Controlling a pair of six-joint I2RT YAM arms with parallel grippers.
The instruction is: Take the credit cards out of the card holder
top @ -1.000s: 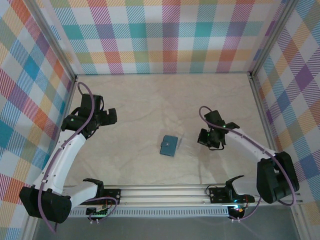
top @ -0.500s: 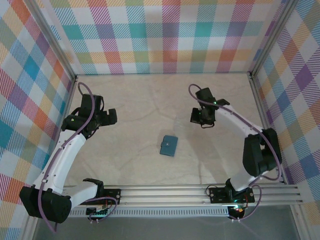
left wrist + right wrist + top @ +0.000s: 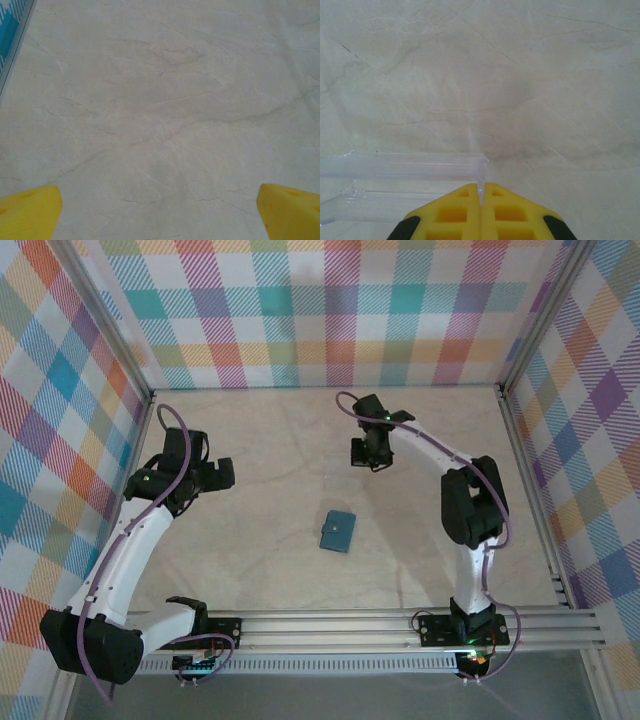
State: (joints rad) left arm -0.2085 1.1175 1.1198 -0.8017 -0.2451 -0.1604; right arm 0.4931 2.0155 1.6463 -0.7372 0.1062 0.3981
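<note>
The card holder (image 3: pixel 339 531), a small teal wallet, lies folded shut on the table's middle. The credit cards are hidden. My right gripper (image 3: pixel 366 458) hangs above the table well behind the holder. In the right wrist view its yellow fingers (image 3: pixel 481 186) are shut on the wall of a clear plastic box (image 3: pixel 405 167), which sticks out to the left. My left gripper (image 3: pixel 222 472) is at the left, far from the holder. Its yellow fingertips (image 3: pixel 160 215) stand wide apart over bare table with nothing between them.
Plaid walls close in the table on the left, back and right, with a metal rail (image 3: pixel 330 625) along the near edge. The pale marbled tabletop (image 3: pixel 280 440) lies bare around the holder.
My right arm has swung from the right side toward the back middle, still pinching the clear plastic box. The left arm and the holder have not moved.
</note>
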